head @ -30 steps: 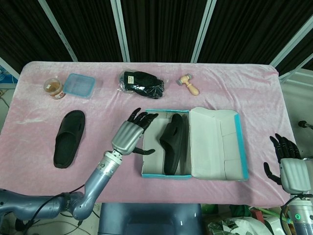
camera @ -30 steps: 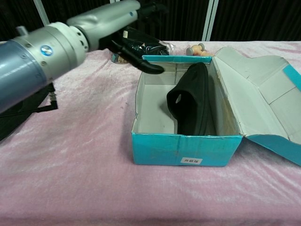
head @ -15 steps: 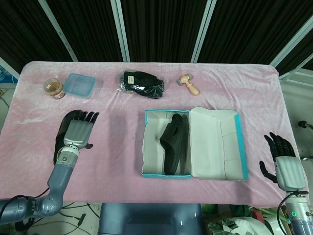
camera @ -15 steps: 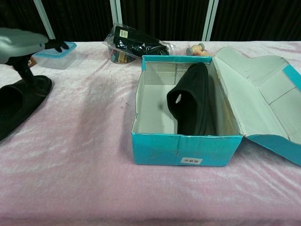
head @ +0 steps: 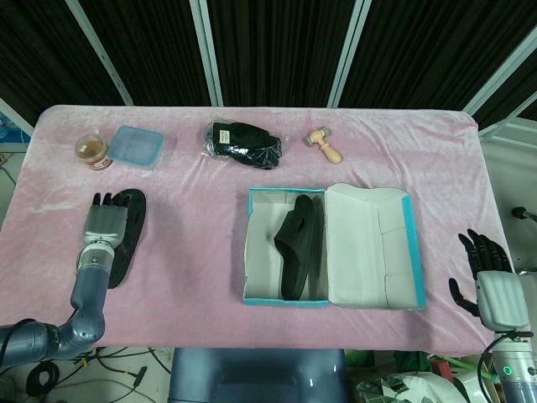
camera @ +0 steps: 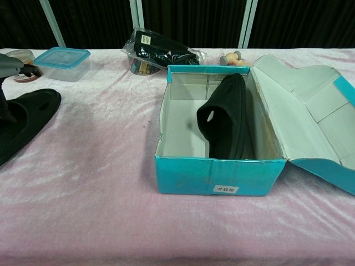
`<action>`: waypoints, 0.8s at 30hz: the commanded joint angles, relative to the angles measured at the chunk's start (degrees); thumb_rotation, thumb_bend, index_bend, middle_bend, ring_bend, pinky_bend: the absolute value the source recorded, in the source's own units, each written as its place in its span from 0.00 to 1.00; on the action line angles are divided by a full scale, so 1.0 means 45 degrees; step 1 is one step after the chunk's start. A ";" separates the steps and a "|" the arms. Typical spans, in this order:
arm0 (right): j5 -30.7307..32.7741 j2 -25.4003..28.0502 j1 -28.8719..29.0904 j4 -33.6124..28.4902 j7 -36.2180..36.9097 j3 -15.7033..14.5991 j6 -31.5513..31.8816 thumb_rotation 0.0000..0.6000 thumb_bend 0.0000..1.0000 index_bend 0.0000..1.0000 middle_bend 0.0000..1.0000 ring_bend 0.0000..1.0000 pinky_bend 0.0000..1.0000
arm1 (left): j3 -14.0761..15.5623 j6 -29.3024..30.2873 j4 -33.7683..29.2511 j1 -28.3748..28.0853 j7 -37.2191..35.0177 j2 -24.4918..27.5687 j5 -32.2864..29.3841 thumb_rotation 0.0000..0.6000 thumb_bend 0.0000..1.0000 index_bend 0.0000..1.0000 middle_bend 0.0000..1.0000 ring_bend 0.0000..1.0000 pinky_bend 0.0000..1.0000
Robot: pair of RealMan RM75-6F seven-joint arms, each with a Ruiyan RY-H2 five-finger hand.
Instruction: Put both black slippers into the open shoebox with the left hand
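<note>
One black slipper (head: 298,245) stands on its edge inside the open shoebox (head: 285,297), leaning along the box's right wall; its matte, rubbery upper has a small round hole that the chest view shows clearly (camera: 211,117). The shoebox is teal cardboard with a pale inner lining, a small white label on its front wall (camera: 224,189), and its lid (head: 373,243) is folded flat out to the right. The second black slipper (head: 127,227) lies flat on the surface at the left, well apart from the box, toe pointing away from the robot.

The left hand (head: 102,225) hovers over or rests on the left half of this slipper, its dark fingers (head: 107,200) extended and slightly spread; whether they touch the slipper cannot be told. The chest view catches only a sliver of this hand at the left edge (camera: 10,65). The right hand (head: 493,290) is visible only in the head view, off the right end of the table, fingers spread and holding nothing.

The surface (head: 193,252) is covered in crinkled pink velvet. At its far side sit a clear container with a blue lid (head: 136,146), a small jar (head: 93,151), a plastic bag of dark items (head: 243,143) and a small wooden mallet (head: 324,146).
</note>
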 commanded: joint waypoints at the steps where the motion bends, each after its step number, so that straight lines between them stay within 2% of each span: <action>1: 0.0029 0.0002 -0.0009 0.0007 0.0000 -0.0002 -0.0010 1.00 0.36 0.00 0.02 0.00 0.08 | 0.0107 -0.0044 0.0635 -0.0274 0.0466 -0.0271 -0.0603 1.00 0.13 0.07 0.03 0.00 0.00; 13: 0.0084 0.0025 0.0019 -0.0097 -0.0171 0.0024 -0.0049 1.00 0.36 0.00 0.02 0.00 0.08 | 0.0159 -0.1096 0.2878 -0.0776 0.1103 -0.1229 -0.1762 1.00 0.13 0.10 0.00 0.00 0.00; 19: 0.0177 0.0040 0.0012 -0.0181 -0.0301 0.0022 -0.0100 1.00 0.36 0.00 0.02 0.00 0.08 | -0.0020 -0.1386 0.3345 -0.0961 0.1074 -0.1446 -0.1979 1.00 0.13 0.10 0.00 0.00 0.00; 24: 0.0196 0.0003 0.0040 -0.0236 -0.0373 0.0024 -0.0149 1.00 0.36 0.00 0.02 0.00 0.08 | -0.0205 -0.2174 0.3586 -0.1202 0.1160 -0.1521 -0.2629 1.00 0.13 0.11 0.00 0.00 0.00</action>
